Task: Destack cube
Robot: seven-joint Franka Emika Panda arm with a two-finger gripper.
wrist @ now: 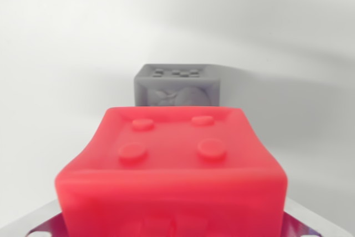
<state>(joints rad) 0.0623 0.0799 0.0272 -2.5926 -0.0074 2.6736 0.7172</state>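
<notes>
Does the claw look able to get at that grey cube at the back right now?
Probably not directly. The red cube fills the near part of the wrist view, right in front of the camera, and partly hides the grey cube behind it. The claw's fingers are only partly visible, so I can't tell whether they're holding the red one.

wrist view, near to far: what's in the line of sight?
Metal gripper part along the bottom edge → red cube, very close and filling the lower frame → grey cube behind it on the white surface. The gripper's fingertips aren't visible.
</notes>
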